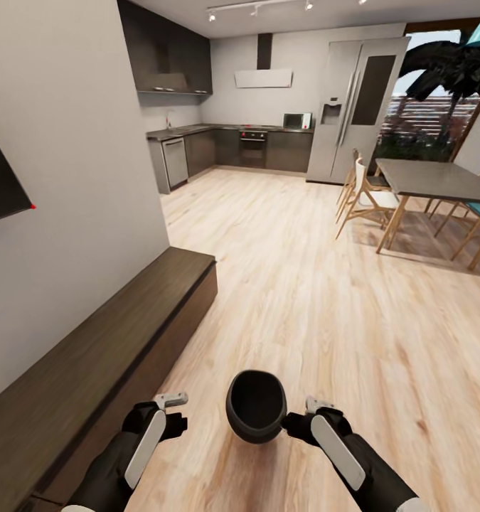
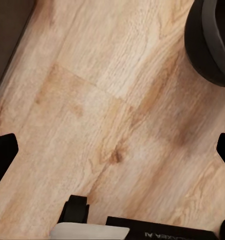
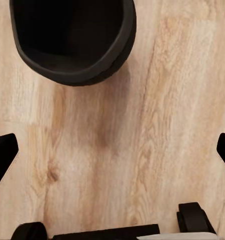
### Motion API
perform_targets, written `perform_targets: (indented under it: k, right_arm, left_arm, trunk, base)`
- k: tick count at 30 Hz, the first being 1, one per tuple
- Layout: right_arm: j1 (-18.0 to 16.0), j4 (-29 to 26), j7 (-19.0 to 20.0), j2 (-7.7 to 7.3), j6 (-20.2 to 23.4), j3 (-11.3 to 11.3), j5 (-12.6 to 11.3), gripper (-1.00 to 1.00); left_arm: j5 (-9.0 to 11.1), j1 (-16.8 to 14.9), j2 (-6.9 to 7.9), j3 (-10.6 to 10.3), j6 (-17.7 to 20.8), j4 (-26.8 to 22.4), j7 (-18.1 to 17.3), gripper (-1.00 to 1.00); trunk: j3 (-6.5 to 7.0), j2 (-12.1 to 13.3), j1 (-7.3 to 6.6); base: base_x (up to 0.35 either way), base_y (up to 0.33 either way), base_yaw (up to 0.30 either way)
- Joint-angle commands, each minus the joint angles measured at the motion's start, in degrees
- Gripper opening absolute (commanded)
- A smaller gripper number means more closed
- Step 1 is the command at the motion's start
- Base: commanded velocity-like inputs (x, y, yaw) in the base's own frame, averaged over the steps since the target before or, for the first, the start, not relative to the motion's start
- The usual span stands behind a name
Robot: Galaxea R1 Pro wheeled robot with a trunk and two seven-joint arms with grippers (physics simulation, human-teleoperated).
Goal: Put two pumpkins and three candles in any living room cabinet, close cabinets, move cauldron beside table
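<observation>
Now cauldron [image 1: 257, 405] sits between both end effectors.

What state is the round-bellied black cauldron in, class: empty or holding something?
Empty. The head view looks into the round-bellied black cauldron on the wooden floor, and its dark interior holds nothing; the right wrist view agrees.
</observation>
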Motion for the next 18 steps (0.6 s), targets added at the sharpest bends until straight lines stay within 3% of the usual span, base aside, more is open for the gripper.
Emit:
perform_targets:
  k: [1, 5, 11, 18]
  right_arm:
    - [-0.35, -0.06, -1.98, 0.74, 0.11, 0.19, -0.51, 1.00]
    - [-0.77, 0.05, -5.29, 2.51, 0.26, 0.14, -0.52, 1.00]
    - [-0.85, 0.16, -6.14, 2.83, 0.29, 0.08, -0.54, 1.00]
    - [-0.89, 1.38, -6.23, 2.91, 0.21, 0.08, -0.55, 1.00]
  left_arm:
    - [0.48, -0.04, -0.34, -0.07, 0.07, 0.09, 0.68, 1.00]
    - [0.42, -0.04, -1.02, -0.12, -0.10, 0.30, 0.98, 1.00]
    - [0.33, -0.05, -2.73, -0.35, -0.16, 0.34, 1.01, 1.00]
    - [0.33, -0.05, -3.04, -0.41, -0.29, 0.50, 0.94, 1.00]
  trunk:
    - [-0.05, -0.03, 0.03]
    - [-0.05, -0.03, 0.03]
    - [-0.05, -0.03, 0.03]
    - [-0.05, -0.03, 0.03]
  base:
    - [0.343, 0.000, 0.000]
    - [0.346, 0.000, 0.000]
    - [0.347, 0.000, 0.000]
    - [0.347, -0.058, 0.000]
